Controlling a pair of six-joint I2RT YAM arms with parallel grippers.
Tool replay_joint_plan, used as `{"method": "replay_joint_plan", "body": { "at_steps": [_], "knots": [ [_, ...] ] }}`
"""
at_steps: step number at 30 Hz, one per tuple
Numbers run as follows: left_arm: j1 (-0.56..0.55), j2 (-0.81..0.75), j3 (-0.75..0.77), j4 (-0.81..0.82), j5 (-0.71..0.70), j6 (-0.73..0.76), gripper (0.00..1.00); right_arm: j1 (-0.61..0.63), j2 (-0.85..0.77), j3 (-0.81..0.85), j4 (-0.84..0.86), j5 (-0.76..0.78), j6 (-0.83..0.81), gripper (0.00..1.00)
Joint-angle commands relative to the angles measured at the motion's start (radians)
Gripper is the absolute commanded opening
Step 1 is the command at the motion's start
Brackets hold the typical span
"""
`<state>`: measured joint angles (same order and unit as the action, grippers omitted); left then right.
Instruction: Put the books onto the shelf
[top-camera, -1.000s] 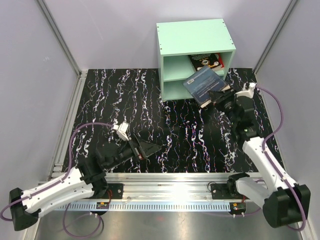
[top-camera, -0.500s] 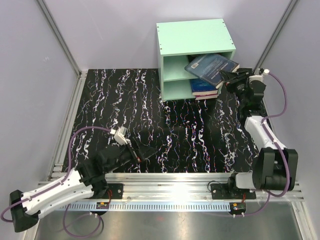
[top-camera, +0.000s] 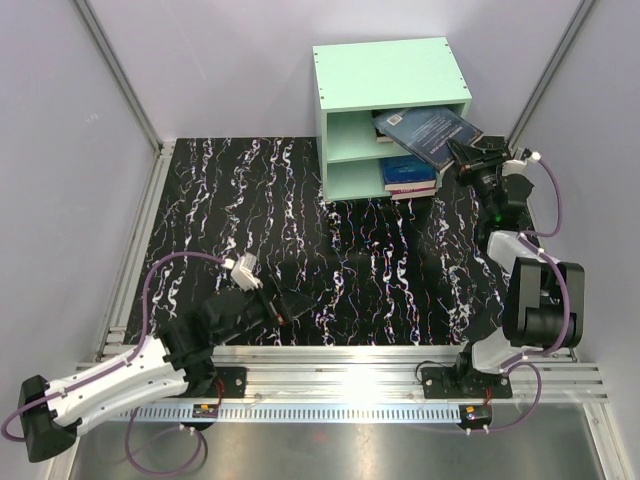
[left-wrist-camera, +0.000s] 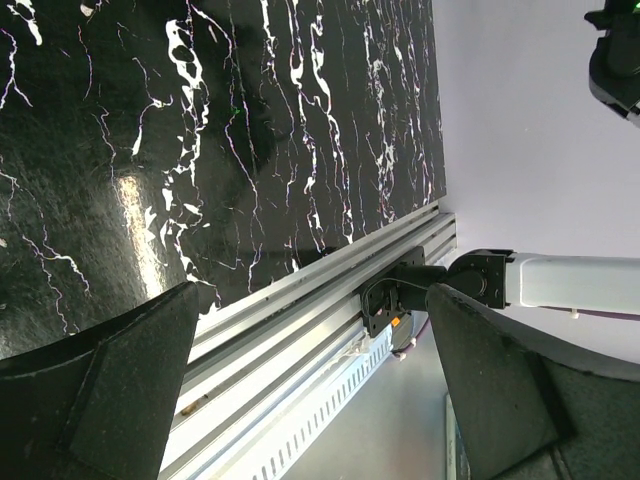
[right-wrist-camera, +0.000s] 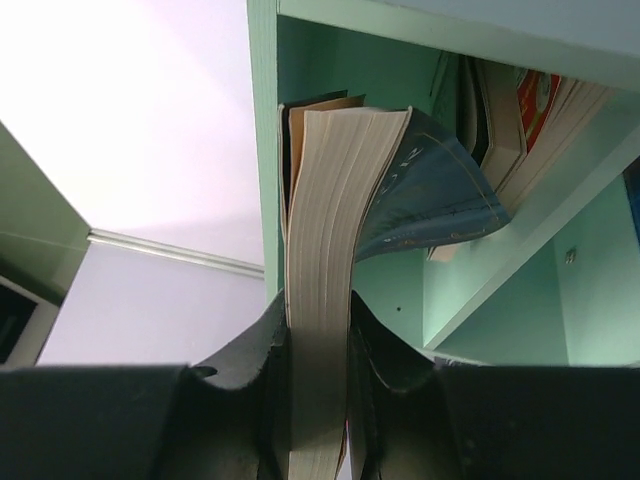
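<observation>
Dark blue book (top-camera: 430, 128), clamped in the right gripper (top-camera: 465, 152), tilts into the upper compartment of the shelf (top-camera: 390, 75); left gripper (top-camera: 290, 302) gapes empty.

Probably a lab cell, plain panel walls (top-camera: 220, 70), aluminium rail (top-camera: 340, 362)

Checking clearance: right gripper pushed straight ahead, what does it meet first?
Probably the shelf's front edge, at the upper compartment; the blue book held in the right gripper reaches inside. Depth is unclear.
</observation>
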<state>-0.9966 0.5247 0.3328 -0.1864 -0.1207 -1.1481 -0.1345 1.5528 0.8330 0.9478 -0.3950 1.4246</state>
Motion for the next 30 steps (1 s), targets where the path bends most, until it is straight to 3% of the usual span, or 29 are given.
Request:
{"method": "replay_joint_plan", "body": {
  "at_steps": [1, 4, 11, 23, 30],
  "knots": [
    [0.001, -0.017, -0.014, 0.036, -0.023, 0.018, 0.99, -0.002, -0.048, -0.009, 0.224, -0.088, 0.141, 0.0],
    [0.001, -0.019, -0.026, 0.048, -0.023, 0.016, 0.99, -0.002, -0.158, -0.079, 0.21, -0.136, 0.145, 0.0],
    [0.001, 0.021, -0.031, 0.106, 0.0, 0.014, 0.99, -0.005, -0.369, -0.132, -0.027, -0.142, 0.016, 0.0],
    [0.001, -0.049, -0.049, 0.035, -0.022, 0.018, 0.99, -0.004, -0.166, -0.123, 0.16, -0.082, 0.082, 0.0],
    [0.0, -0.023, -0.069, 0.076, -0.02, 0.017, 0.99, 0.006, -0.08, -0.077, 0.158, -0.004, 0.031, 0.0]
  ]
}}
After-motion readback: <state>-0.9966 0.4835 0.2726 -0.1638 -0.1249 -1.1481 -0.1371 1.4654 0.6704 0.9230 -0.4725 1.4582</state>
